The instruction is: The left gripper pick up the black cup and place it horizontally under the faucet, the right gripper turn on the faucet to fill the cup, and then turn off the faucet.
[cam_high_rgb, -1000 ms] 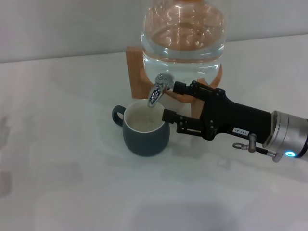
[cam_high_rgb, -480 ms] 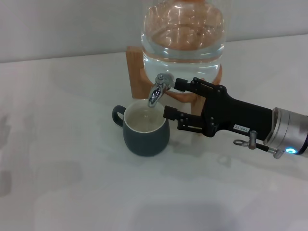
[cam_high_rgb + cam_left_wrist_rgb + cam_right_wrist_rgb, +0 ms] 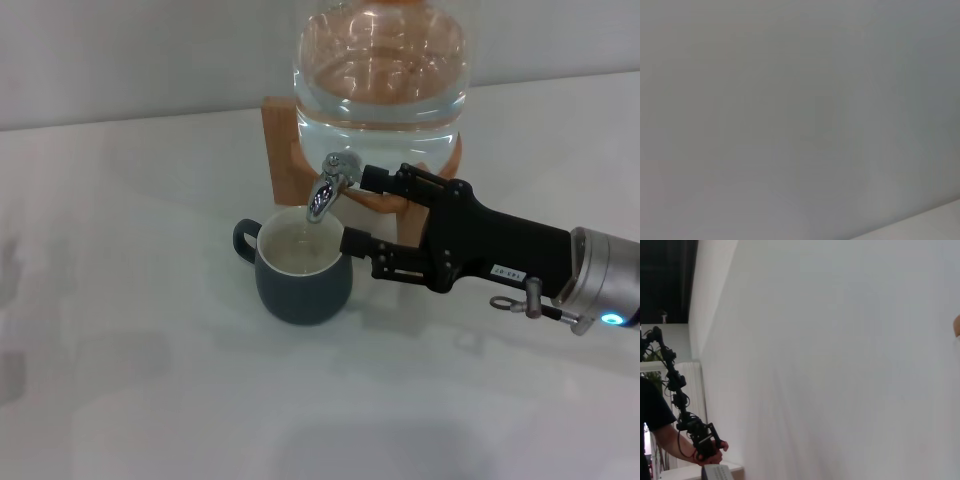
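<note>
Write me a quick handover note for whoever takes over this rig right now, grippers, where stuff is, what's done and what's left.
Right gripper: open, beside the faucet, upper finger at the lever, lower finger near the black cup.
Left gripper: not in view.
Cup stands upright on the table directly under the spout, handle toward the robot's left, released.
Glass jar on its wooden stand holds water.
Done: cup placed. Whether water is flowing cannot be told.
Left: finish filling, shut the faucet, withdraw the right arm.

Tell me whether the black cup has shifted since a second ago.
No. The black cup sits under the faucet as before, handle on the same side; only the right gripper beside it shifted slightly.
</note>
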`<state>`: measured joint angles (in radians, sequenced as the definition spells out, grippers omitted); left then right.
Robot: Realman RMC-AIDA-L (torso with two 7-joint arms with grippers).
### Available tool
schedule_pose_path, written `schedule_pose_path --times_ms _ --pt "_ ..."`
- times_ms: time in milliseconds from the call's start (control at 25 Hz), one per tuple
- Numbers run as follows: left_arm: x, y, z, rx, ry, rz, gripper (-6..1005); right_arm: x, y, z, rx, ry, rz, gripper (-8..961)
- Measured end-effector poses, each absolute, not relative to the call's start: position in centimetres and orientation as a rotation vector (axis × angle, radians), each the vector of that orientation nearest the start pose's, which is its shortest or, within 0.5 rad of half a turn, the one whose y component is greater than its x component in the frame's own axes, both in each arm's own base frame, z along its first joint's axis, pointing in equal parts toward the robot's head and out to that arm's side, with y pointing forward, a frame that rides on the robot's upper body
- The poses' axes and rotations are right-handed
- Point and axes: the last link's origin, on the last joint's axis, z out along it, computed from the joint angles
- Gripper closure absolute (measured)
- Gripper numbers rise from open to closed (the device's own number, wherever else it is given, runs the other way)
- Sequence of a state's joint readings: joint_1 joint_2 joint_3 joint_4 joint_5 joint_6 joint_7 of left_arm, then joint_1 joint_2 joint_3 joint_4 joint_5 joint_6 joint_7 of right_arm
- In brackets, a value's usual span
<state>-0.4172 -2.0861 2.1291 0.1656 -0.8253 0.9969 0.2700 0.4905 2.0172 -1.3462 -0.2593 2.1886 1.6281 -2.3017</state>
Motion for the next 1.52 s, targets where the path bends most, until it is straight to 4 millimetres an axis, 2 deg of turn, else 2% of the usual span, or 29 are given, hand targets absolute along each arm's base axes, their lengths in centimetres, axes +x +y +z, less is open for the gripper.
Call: schedule_pose_path --times_ms 240,400,720,1000,1520 --pt "-35.8 33.1 -1.2 -1.591 -0.393 -0.261 113 24.0 29.9 -2.3 -2.449 0.322 1.286 113" --pt "-35.8 33.1 -1.3 -1.591 -0.394 -0.263 114 25.0 29.7 -2.0 -2.418 0.349 1.25 113" --pt "-35.9 33.0 -1.2 -1.584 -0.4 -0.259 114 27.0 29.9 1.2 -2.231 0.34 1.238 113" --pt "-36.0 33.0 -1.0 -1.578 -0.402 -0.258 114 28.2 30.7 2.7 -2.126 0.353 1.185 113" --pt "-36.7 33.0 -0.3 -1.512 -0.453 -0.26 115 33.4 32.1 7.4 -1.708 0.433 0.982 113"
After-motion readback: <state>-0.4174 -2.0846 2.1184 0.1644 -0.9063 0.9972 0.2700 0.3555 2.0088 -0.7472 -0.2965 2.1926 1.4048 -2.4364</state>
